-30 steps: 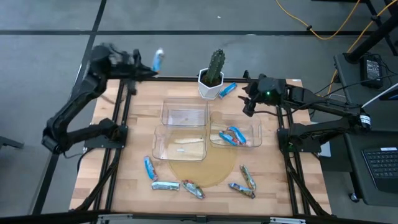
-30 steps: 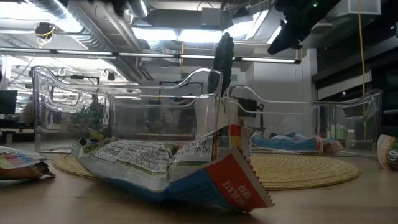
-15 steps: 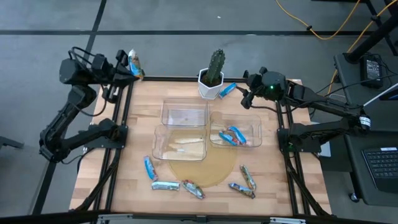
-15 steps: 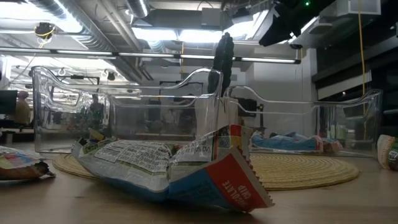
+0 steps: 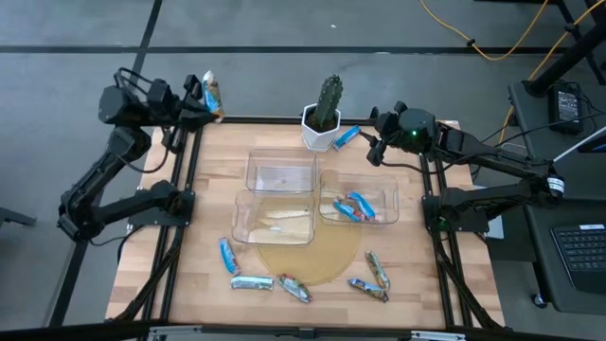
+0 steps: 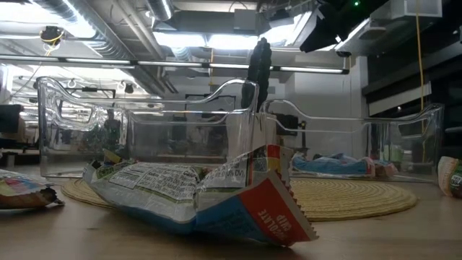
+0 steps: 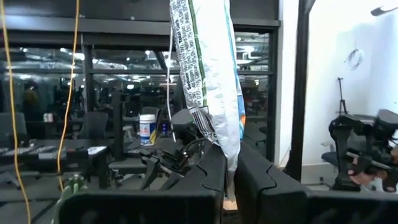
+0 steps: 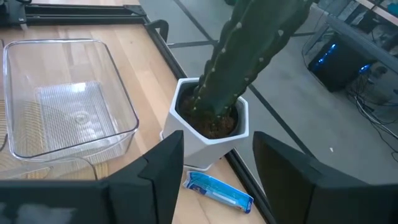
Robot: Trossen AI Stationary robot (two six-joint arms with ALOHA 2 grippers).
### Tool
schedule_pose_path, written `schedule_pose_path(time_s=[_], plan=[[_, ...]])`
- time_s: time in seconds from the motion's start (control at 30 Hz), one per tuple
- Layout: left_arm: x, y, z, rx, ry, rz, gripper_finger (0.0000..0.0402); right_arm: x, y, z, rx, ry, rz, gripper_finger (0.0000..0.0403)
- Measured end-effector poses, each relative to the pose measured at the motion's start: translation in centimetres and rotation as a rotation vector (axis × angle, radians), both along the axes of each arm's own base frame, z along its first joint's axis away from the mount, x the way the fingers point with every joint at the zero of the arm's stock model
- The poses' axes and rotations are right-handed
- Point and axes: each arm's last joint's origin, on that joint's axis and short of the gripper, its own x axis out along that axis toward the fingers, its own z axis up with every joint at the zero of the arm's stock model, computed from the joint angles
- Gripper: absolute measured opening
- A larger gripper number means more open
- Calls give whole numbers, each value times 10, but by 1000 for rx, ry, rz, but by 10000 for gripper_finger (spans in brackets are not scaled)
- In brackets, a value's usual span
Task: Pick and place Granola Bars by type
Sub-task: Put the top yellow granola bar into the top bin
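My left gripper (image 5: 196,104) is raised past the table's far left corner, shut on a granola bar (image 7: 208,68) in a white, green and blue wrapper. My right gripper (image 8: 217,174) hangs open at the far right, near the white cactus pot (image 8: 211,127). Its fingers stand apart above a blue bar (image 8: 217,190) lying flat on the table beside the pot. Other bars lie in the right bin (image 5: 352,206) and near the front edge (image 5: 251,282), (image 5: 378,269). One crumpled bar (image 6: 202,195) fills the low view. My left gripper pinches the bar's one end (image 7: 227,158) between its two fingers (image 7: 205,180). The fingers come about level from the table's left side. The rest of the bar sticks out beyond the fingertips, tilted upward, lifted clear of the table.
Three clear bins (image 5: 281,170), (image 5: 275,216), (image 5: 360,194) stand mid-table, partly on a round straw mat (image 5: 312,256). The cactus (image 5: 329,95) rises at the far edge. Black frame rails (image 5: 180,218) run along both sides of the table.
My left gripper has drawn back toward the table's far left corner with the bar, rising a little and tipping upward; the bar stays pinched. My right gripper has tipped up, and its fingers still show in the low view.
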Motion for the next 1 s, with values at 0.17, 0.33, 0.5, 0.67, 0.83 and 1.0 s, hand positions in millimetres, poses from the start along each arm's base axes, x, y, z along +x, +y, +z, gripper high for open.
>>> schedule_pose_path(time_s=[0.17, 0.33, 0.5, 0.67, 0.83, 1.0], plan=[[26, 20, -3, -72, 33, -22, 4, 0, 0, 0, 0, 1, 0, 194], [56, 35, 12, -59, 58, -102, 5, 0, 0, 0, 1, 1, 0, 194], [74, 46, 0, -68, 146, -178, 5, 0, 0, 0, 3, 2, 0, 194], [83, 53, -18, -124, 253, -200, 6, 0, 0, -1, 4, 5, 0, 194], [94, 57, -62, -256, 520, -131, 5, 0, 0, -1, 3, 6, 0, 194], [108, 51, -100, -290, 805, -57, 6, 0, 0, -1, 3, 6, 1, 194]])
